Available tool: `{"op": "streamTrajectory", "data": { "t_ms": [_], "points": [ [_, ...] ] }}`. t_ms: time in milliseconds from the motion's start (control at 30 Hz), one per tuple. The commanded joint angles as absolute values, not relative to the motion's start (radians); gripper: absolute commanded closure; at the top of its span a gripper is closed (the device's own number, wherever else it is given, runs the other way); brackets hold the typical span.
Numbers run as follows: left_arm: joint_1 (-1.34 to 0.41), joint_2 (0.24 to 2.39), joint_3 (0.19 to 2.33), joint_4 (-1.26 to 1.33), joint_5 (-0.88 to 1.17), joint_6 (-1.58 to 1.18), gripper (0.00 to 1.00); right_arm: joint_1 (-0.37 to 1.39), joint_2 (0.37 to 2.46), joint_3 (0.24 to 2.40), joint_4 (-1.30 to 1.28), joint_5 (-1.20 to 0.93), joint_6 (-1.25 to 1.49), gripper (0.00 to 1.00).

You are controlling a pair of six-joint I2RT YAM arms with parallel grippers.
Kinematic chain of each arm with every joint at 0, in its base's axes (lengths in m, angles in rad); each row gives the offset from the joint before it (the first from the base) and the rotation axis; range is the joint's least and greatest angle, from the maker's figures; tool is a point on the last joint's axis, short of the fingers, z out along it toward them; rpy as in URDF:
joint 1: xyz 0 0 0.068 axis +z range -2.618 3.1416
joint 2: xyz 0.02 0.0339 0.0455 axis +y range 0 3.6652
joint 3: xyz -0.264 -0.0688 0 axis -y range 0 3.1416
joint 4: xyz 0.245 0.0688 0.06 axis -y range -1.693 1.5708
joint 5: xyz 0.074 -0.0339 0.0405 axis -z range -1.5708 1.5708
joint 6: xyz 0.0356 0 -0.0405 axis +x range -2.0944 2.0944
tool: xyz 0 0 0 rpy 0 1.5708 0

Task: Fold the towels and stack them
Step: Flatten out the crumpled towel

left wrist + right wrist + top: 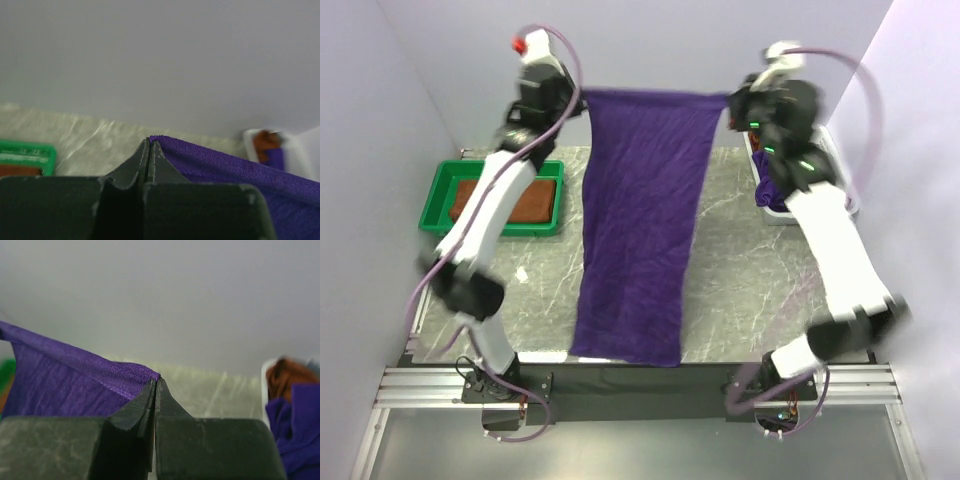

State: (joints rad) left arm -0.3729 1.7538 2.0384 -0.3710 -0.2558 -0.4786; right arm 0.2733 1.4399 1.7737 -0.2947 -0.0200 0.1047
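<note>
**Purple towel held up by its two far corners**

Pinched in the left gripper (149,144), jaws pressed together with no gap: the far-left corner of the long deep purple plush towel (638,220). Same at the right gripper (156,385), closed tight on the far-right corner. Top edge stretched almost straight between the two, raised above the far part of the grey marble-patterned table (750,280). From there hangs down and runs toward the arm bases, side edges coming a little closer together on the way. Near edge lying at the front border of the table, slightly over the black strip (620,375).

Left of the cloth, well apart: shallow green plastic tray (438,200) with a flat rust-brown towel (510,200) inside. Right of the cloth, partly hidden behind the right arm: white bin (775,217) holding crumpled purple and rust-brown towels (292,410).

Bare table surface on both sides of the hanging cloth, wider on the right near side. Pale back wall (650,40) just behind the raised edge.
</note>
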Motion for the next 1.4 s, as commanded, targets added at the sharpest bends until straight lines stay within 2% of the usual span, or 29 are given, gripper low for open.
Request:
{"op": "streamTrajectory", "data": {
  "t_ms": [0, 167, 300, 533, 767, 900, 1200, 1367],
  "points": [
    [-0.304, 1.897, 2.025, -0.302, -0.226, -0.528, 1.00, 0.229, 1.596, 1.727, -0.143, 0.023, 0.077, 1.00],
    [-0.241, 2.097, 2.103, -0.250, -0.123, -0.561, 1.00, 0.203, 1.840, 1.860, -0.124, 0.008, 0.071, 1.00],
    [-0.215, 2.155, 2.120, -0.196, -0.066, -0.563, 1.00, 0.195, 1.997, 1.959, -0.120, 0.003, 0.066, 1.00],
    [-0.160, 2.212, 2.144, -0.164, -0.003, -0.587, 1.00, 0.183, 2.080, 2.005, -0.098, -0.054, 0.103, 1.00],
    [-0.147, 2.113, 2.019, -0.253, 0.124, -0.614, 1.00, 0.184, 1.984, 1.881, -0.210, -0.169, 0.231, 1.00],
    [-0.144, 2.046, 1.924, -0.403, 0.181, -0.641, 1.00, 0.184, 1.893, 1.777, -0.342, -0.221, 0.316, 1.00],
    [-0.121, 1.882, 1.671, -0.578, 0.187, -0.664, 1.00, 0.183, 1.741, 1.484, -0.528, -0.323, 0.411, 1.00],
    [-0.124, 1.714, 1.435, -0.548, 0.230, -0.693, 1.00, 0.184, 1.611, 1.251, -0.451, -0.406, 0.468, 1.00]
  ]
}}
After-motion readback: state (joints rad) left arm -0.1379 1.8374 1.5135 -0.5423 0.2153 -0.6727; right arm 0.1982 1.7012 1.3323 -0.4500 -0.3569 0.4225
